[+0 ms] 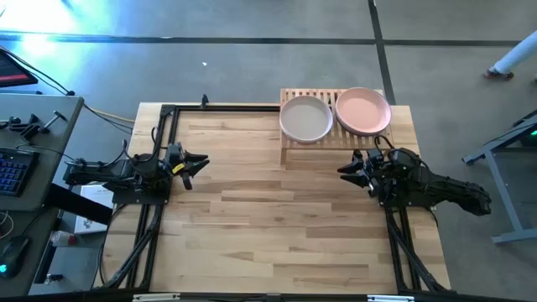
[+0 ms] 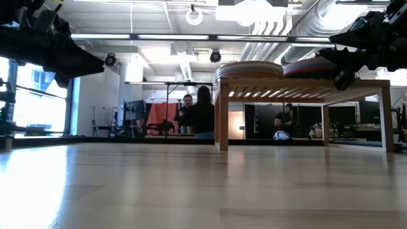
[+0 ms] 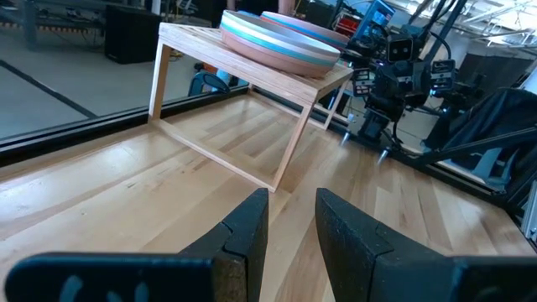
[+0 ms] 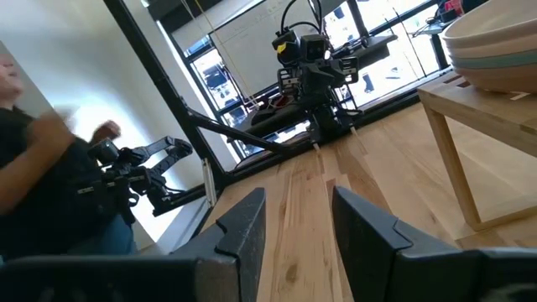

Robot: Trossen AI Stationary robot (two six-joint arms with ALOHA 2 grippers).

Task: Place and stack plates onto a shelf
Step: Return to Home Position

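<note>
Two stacks of plates stand on the wooden slat shelf at the table's far right. The left stack has a beige-grey plate on top, the right stack a pink plate. In the left wrist view the near stack shows tan, blue and pale layers. My left gripper hovers open and empty at the table's left side. My right gripper hovers open and empty just near of the shelf. Both show fingers apart in their wrist views.
The shelf stands on four legs with open room beneath. A black frame runs along the table's left and far edges. People stand in the room beyond; a person's arm shows beside the table.
</note>
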